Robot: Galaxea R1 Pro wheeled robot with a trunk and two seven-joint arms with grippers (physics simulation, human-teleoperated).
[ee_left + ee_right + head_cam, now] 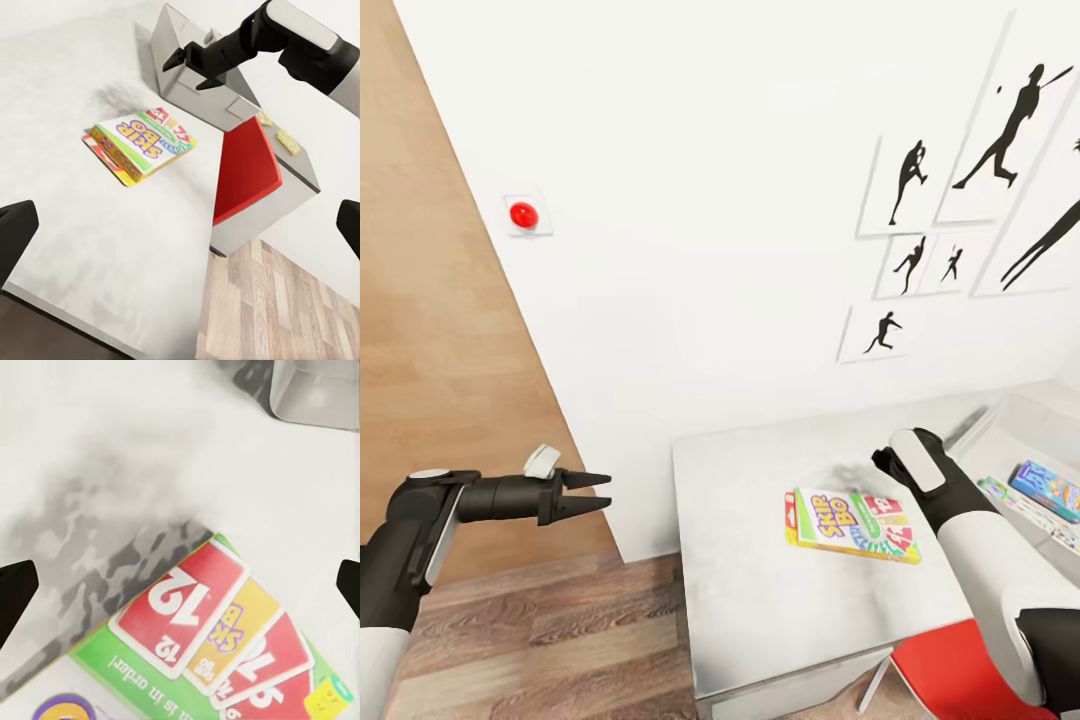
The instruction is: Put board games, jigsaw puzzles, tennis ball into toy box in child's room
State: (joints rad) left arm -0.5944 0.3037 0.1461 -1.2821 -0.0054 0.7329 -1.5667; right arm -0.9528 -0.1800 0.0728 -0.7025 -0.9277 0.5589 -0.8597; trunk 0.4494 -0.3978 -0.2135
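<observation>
A: Yellow-green-red board game [851,525] lies flat mid-table [760,620], nearer the toy box [1028,425] end?

B: Yep. Right gripper [187,69] hovers above it, jaws spread, empty; left gripper [598,493] likewise, off the table's edge.

We are seeing one board game [851,525] lying on the table [760,600]. To its right the toy box [1028,425] is sitting, holding another board game [1048,489].

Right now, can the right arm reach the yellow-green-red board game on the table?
Probably yes. The right pincer hangs open just above the board game, which lies flat on the table with nothing on or against it. The way down looks free.
</observation>
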